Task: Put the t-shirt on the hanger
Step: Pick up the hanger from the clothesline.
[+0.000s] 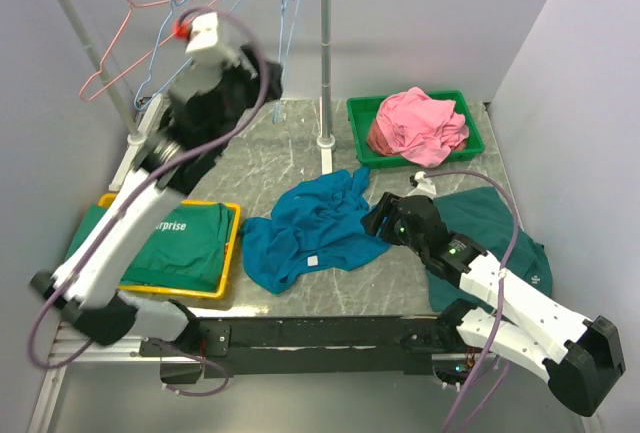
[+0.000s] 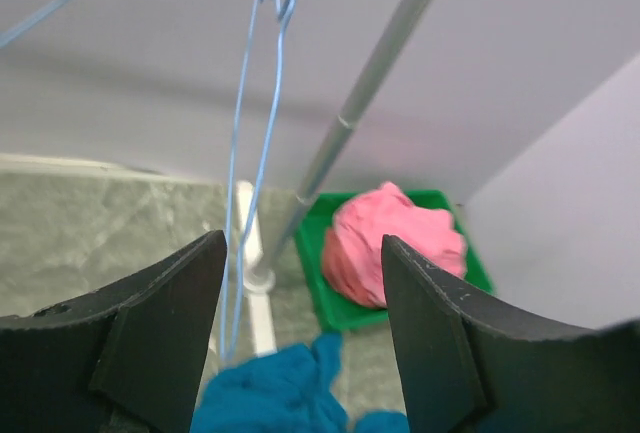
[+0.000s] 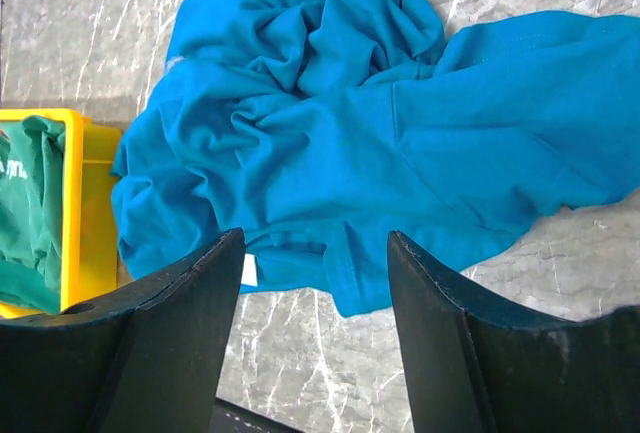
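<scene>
The teal-blue t-shirt [image 1: 310,228] lies crumpled on the marble table, its white label [image 1: 313,260] facing up. It fills the right wrist view [image 3: 350,133] and shows at the bottom of the left wrist view [image 2: 270,393]. A light-blue wire hanger [image 1: 288,23] hangs edge-on from the rack's rail near the right post; in the left wrist view [image 2: 255,153] it is just ahead, left of centre. My left gripper [image 1: 268,78] is raised near it, open and empty [image 2: 300,243]. My right gripper [image 1: 375,218] is open and empty [image 3: 315,238] at the shirt's right edge.
The rack's right post [image 1: 325,63] stands mid-table. A pink-red hanger [image 1: 120,43] and another light-blue hanger [image 1: 165,23] hang to the left. A green bin [image 1: 355,113] holds a pink garment [image 1: 415,123]. A yellow tray [image 1: 235,243] holds a green shirt; another [image 1: 500,218] lies under my right arm.
</scene>
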Tool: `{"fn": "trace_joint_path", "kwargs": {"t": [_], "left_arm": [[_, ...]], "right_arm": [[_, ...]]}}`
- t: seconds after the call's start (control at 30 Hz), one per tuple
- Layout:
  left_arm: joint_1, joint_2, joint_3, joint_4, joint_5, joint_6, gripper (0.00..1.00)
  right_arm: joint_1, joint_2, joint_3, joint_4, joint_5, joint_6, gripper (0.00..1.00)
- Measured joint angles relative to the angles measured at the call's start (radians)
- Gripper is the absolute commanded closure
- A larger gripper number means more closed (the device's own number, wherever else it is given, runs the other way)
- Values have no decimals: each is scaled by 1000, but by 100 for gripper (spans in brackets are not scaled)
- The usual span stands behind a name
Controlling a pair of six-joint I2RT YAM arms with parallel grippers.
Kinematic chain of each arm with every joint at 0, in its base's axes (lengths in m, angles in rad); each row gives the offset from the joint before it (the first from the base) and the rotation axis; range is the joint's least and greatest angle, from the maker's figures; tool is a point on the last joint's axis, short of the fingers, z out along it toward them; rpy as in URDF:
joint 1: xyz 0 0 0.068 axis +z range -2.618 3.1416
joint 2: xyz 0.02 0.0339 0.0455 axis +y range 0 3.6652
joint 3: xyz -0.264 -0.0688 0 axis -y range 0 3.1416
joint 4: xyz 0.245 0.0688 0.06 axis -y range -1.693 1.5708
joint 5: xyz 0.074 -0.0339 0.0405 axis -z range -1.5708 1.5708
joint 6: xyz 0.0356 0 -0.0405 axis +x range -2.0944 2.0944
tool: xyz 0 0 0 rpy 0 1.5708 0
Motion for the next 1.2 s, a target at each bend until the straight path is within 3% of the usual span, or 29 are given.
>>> {"fn": "trace_joint_path", "kwargs": {"t": [0.2, 0.33, 0.53, 0.77, 0.93, 0.97, 1.2], "left_arm": [[21, 325, 377, -110, 3, 137, 34], [22, 452, 489, -174, -26, 203, 37], [23, 526, 493, -205, -74, 265, 47], [24, 526, 416, -174, -106, 293, 77], [36, 526, 412, -150, -110, 315, 88], [39, 526, 412, -141, -110, 318, 97], [56, 526, 412, -96, -113, 365, 99]], "right_arm": [[0, -1, 16, -30, -8, -19, 33], [0, -10, 33, -35, -13, -28, 33], [0, -26, 34, -37, -18, -40, 33], [0, -27, 34, -37, -24, -42, 33], [0, -26, 34, -37, -29, -43, 33], [0, -26, 34, -37, -30, -43, 33], [0, -24, 35, -37, -33, -50, 34]]}}
